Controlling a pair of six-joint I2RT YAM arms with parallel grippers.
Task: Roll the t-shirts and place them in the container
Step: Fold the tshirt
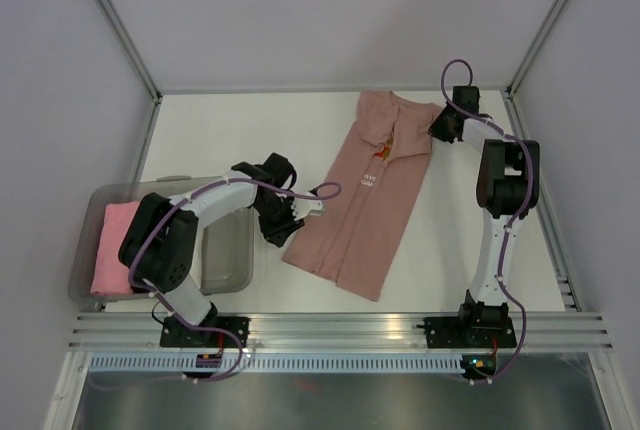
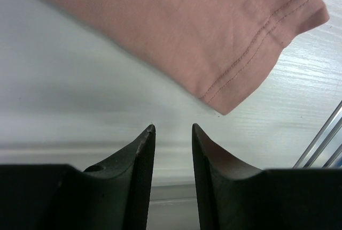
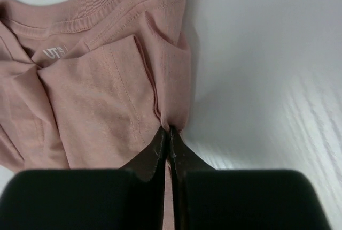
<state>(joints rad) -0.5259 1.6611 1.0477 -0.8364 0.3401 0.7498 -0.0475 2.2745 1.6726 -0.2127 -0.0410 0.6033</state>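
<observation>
The right gripper (image 3: 168, 133) was fully closed on a small fold of the t-shirt (image 1: 360, 210), at the shoulder edge just beside the collar; it pinched the cloth probably to hold the far end in place, or to pull it straight, so that the band would not slide. The left gripper (image 2: 172, 128) was open by a narrow gap and had nothing between its fingers; it stood low over the table (image 1: 230, 140), near the corner of the hem but apart from the cloth, which suggests it was placed there to take this corner and begin the roll from the near end. The t-shirt lay flat in the middle of the table, slanted, collar far and hem near; it was dusty rose, folded lengthways into a narrow band with the sleeves turned in; a small red-brown figure and tiny white text showed on the chest, double stitching ran along the hem, and some wrinkles gathered around the collar. A pink bundle (image 1: 113, 245), apparently a shirt already rolled, rested in the grey bin (image 1: 235, 275) at the left.
</observation>
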